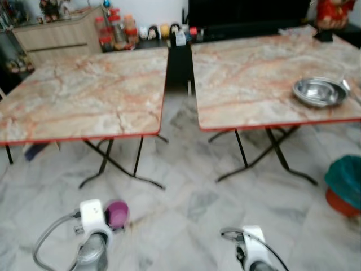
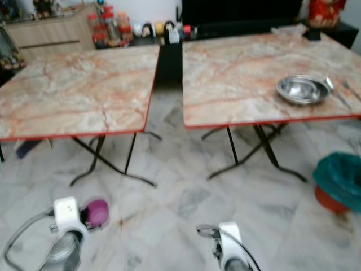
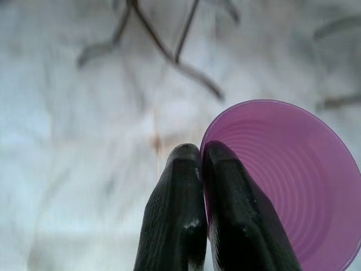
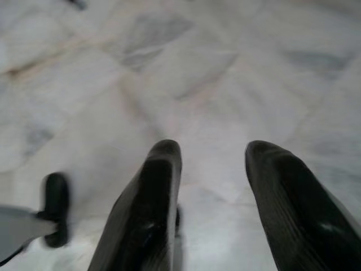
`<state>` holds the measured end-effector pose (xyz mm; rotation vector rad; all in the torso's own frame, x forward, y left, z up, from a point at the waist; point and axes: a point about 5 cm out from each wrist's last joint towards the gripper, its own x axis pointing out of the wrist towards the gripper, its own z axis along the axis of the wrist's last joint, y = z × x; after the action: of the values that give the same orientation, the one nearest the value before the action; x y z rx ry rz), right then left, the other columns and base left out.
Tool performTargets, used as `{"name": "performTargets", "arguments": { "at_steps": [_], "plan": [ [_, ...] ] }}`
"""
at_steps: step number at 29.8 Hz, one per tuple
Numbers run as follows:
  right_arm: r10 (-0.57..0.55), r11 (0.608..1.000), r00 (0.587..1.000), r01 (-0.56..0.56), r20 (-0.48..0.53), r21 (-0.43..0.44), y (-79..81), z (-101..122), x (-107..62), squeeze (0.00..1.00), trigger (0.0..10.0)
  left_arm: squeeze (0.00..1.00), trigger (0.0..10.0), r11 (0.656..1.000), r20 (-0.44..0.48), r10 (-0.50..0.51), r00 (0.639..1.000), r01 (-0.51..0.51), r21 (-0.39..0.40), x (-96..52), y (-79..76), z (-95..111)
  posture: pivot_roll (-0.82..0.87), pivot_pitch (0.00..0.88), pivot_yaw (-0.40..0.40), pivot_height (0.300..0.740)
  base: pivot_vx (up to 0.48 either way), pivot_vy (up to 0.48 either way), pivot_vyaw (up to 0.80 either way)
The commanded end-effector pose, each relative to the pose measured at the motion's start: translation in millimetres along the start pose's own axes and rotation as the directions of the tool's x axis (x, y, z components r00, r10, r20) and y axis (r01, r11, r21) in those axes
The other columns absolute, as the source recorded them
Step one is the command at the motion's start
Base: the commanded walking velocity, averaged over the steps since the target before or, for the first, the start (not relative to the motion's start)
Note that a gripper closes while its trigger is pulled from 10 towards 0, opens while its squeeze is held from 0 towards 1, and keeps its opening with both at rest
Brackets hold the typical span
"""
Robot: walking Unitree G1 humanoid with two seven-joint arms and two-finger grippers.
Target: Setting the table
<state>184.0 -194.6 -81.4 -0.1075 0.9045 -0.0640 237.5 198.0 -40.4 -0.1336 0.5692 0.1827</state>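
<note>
My left gripper (image 3: pixel 200 155) is shut on the rim of a purple plastic cup (image 3: pixel 282 180), one finger inside it and one outside. From the head, the purple cup (image 1: pixel 117 214) shows low at the left, held over the floor beside my left wrist. My right gripper (image 4: pixel 211 152) is open and holds nothing, hanging over the marble floor. Two marble-pattern folding tables stand ahead: the left table (image 1: pixel 84 96) is bare, and the right table (image 1: pixel 248 73) carries a steel bowl (image 1: pixel 318 91) near its right edge with cutlery (image 2: pixel 338 90) beside it.
A dark gap (image 1: pixel 179 68) separates the two tables. A teal and orange bin (image 1: pixel 345 186) stands on the floor at the right. Bottles and jars (image 1: pixel 115 28) line a low shelf behind the tables, with a wooden cabinet (image 1: pixel 56 36) at the far left.
</note>
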Motion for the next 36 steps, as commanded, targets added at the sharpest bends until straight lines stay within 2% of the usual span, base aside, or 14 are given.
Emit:
{"name": "performTargets", "arguments": {
  "at_steps": [1,3,5,12,17,19,36],
  "plan": [
    [0.031,0.999,0.999,-0.031,0.011,0.009,12.8,5.2,1.2,0.00,10.0,0.00,10.0,0.998,-0.092,0.048,0.995,-0.046,0.030,-3.8,16.2,-14.4,0.05,0.000,0.053,0.740,0.000,0.000,0.00],
    [0.030,0.999,0.999,-0.030,0.014,0.011,12.4,6.6,1.5,0.00,10.0,0.00,10.0,0.998,-0.130,0.052,0.990,-0.046,0.049,-6.3,17.6,-22.4,0.04,0.000,0.055,0.740,0.000,0.000,0.00],
    [0.024,1.000,1.000,-0.024,0.018,0.017,10.9,7.8,1.8,0.00,10.0,0.00,10.0,0.998,-0.174,0.055,0.983,-0.049,0.036,-9.8,19.3,-32.0,0.04,0.000,0.055,0.740,0.000,0.000,0.00],
    [0.007,1.000,1.000,-0.007,0.030,-0.007,5.8,8.1,1.5,0.00,10.0,0.00,10.0,0.996,-0.255,0.086,0.963,-0.075,0.052,-16.6,22.5,-48.6,0.02,0.004,0.050,0.740,0.355,0.000,0.00],
    [0.005,1.000,0.999,-0.005,0.034,0.000,4.3,8.5,1.5,0.00,10.0,0.00,10.0,0.996,-0.268,0.087,0.959,-0.078,0.044,-18.4,21.4,-52.6,0.02,0.007,0.047,0.740,0.425,0.000,0.64],
    [-0.002,1.000,0.999,0.001,0.034,0.028,2.9,8.8,1.5,0.00,10.0,0.00,10.0,0.996,-0.277,0.085,0.957,-0.075,0.046,-19.4,19.5,-55.2,0.02,0.006,0.045,0.740,0.428,0.000,0.00],
    [0.011,1.000,0.999,-0.012,0.039,0.017,3.7,11.8,2.2,0.00,10.0,0.00,10.0,0.997,-0.277,0.075,0.958,-0.066,0.042,-18.5,15.0,-55.0,0.02,0.004,0.042,0.740,0.465,0.000,0.00]
  ]
}}
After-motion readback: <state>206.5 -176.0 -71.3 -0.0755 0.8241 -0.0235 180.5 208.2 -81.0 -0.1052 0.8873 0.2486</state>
